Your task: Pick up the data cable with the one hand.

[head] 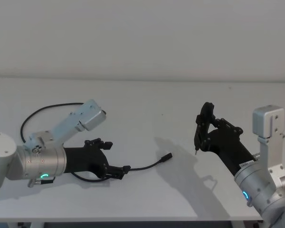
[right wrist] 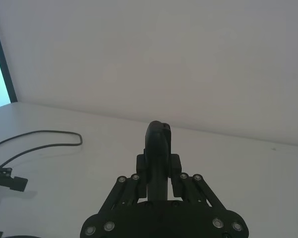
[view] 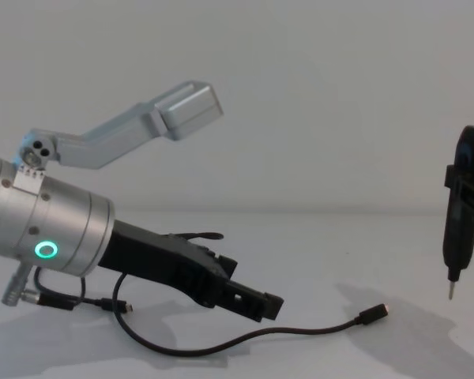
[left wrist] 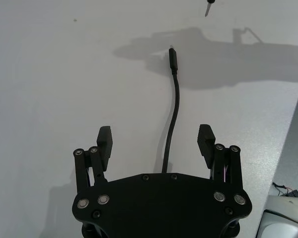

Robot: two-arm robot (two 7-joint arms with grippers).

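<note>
The data cable [head: 145, 166] lies on the white table, a thin black line ending in a small plug [head: 167, 156]. Its other end loops back behind my left arm [head: 38, 114]. My left gripper [head: 115, 156], black on a silver wrist with a green ring, hovers low over the cable and is open. In the left wrist view the cable [left wrist: 171, 129] runs between the spread fingers [left wrist: 105, 140], untouched, out to the plug [left wrist: 173, 58]. In the chest view the cable [view: 221, 343] sags below the left gripper [view: 249, 298]. My right gripper [head: 206, 128] is shut on a black pointed tool [view: 460, 213].
The tool's thin tip [head: 195, 153] hangs above the table, right of the plug. The table's edge [left wrist: 295, 129] runs close beside the left gripper. A short wire [view: 79, 302] hangs from the left wrist's connector. Bare tabletop [head: 147, 109] stretches toward the back wall.
</note>
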